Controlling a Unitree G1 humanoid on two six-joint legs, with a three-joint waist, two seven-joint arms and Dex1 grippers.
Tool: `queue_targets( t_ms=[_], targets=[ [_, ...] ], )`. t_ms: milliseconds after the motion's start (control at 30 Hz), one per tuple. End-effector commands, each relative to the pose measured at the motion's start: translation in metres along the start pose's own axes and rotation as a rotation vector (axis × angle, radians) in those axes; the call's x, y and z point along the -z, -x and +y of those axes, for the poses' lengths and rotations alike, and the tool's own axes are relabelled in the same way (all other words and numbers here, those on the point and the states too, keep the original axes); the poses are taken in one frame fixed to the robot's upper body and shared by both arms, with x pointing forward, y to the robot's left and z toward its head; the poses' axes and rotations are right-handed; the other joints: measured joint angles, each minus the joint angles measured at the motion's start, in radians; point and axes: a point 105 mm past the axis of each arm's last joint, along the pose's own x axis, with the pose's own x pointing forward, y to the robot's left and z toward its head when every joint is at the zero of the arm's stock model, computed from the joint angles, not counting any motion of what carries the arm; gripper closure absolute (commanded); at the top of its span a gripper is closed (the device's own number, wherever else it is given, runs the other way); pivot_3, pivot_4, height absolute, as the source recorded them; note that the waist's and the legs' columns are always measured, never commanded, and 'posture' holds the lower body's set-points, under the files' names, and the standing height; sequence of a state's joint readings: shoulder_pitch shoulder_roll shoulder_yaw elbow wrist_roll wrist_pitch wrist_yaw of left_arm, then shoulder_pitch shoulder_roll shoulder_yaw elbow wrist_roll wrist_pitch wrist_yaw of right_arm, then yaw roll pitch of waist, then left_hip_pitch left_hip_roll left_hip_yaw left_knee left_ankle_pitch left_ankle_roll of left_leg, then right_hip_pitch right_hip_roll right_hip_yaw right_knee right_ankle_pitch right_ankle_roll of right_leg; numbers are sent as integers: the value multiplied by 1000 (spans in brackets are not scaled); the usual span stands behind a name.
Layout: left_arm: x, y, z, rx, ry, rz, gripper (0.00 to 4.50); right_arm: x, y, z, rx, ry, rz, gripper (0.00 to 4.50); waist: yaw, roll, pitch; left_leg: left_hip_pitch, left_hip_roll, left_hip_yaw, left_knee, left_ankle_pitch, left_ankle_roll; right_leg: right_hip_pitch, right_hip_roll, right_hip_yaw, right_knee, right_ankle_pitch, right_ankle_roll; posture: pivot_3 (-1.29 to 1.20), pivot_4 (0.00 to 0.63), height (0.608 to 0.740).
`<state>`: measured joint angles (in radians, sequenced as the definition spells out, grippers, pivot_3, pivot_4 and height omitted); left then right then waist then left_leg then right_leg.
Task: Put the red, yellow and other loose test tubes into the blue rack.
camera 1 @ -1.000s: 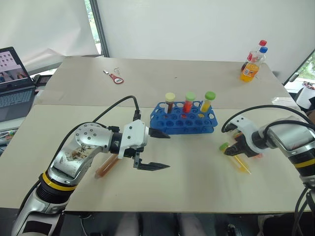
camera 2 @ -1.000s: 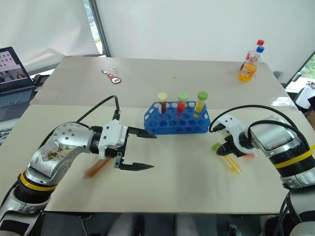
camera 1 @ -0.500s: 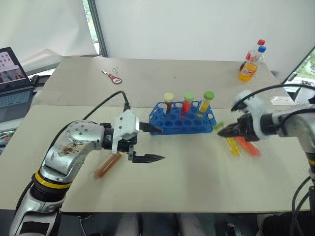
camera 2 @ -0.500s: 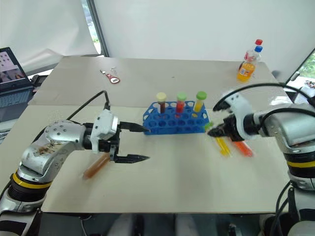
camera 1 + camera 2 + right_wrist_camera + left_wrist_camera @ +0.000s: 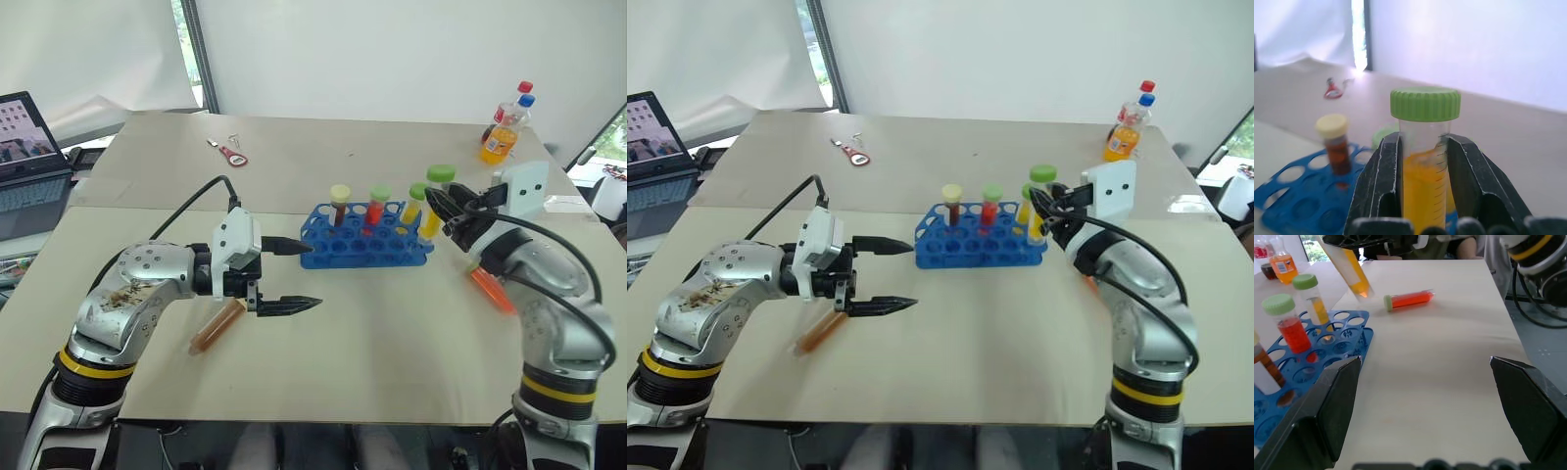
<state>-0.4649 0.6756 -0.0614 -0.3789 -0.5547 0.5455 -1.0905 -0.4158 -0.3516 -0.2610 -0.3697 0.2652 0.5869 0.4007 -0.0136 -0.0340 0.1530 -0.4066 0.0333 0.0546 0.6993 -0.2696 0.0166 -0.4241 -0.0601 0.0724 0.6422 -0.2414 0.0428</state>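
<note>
Worktop (image 5: 392, 333): pale beige, 2 boards butted together.

Blue rack (image 5: 364, 248): near the worktop's middle, a little toward its right edge. It holds 3 upright tubes in its far row: 1 brown tube with pale-yellow cap (image 5: 339, 203), 1 red tube with green cap (image 5: 377, 207), 1 yellow tube with green cap (image 5: 414, 203).

Right gripper (image 5: 438, 208): raised just beside the rack's right end, fingers clamped on a yellow test tube (image 5: 1424, 161) with green cap, held upright, cap above the fingers.

Orange-red test tube (image 5: 489, 290): lying flat on the worktop, right of the rack, toward the right edge.

Brown-orange test tube (image 5: 217, 326): lying flat toward the near-left part of the worktop, beneath the left arm.

Left gripper (image 5: 299, 276): jaws spread wide, nothing between them, pointing toward the rack's left end.

Drink bottles (image 5: 504, 127): 2, at the far right corner.

Small red item (image 5: 231, 154): toward the far edge, left of centre.

Laptop (image 5: 27, 157): beyond the left edge.
</note>
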Motion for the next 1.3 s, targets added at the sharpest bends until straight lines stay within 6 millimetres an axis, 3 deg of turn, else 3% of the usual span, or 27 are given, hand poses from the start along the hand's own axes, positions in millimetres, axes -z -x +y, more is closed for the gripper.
queue_targets(
  t_ms=[33,433,933,1300],
  targets=[
    [-14,-6,-2,10,-47,-40,0,-8,-4,-4,55,36,-101,3570,-2,0,0,0,0,0,0,0,-1,0,0,0,0,0,0,0,150,740],
    [-17,-14,-2,20,-46,-52,0,26,-13,-2,97,5,-86,3570,-1,0,0,1,0,0,-1,1,-1,0,0,0,0,0,-1,0,150,740],
    [-29,-20,3,4,23,-99,0,41,-16,1,167,9,-98,3572,-4,0,0,1,0,-1,-2,1,-1,0,0,0,0,0,-1,0,150,740],
    [-30,-26,6,-20,19,-112,0,56,-13,4,269,-107,-106,3573,-7,0,0,2,0,-2,-3,1,-1,0,0,0,0,0,-1,0,150,740]
  ],
)
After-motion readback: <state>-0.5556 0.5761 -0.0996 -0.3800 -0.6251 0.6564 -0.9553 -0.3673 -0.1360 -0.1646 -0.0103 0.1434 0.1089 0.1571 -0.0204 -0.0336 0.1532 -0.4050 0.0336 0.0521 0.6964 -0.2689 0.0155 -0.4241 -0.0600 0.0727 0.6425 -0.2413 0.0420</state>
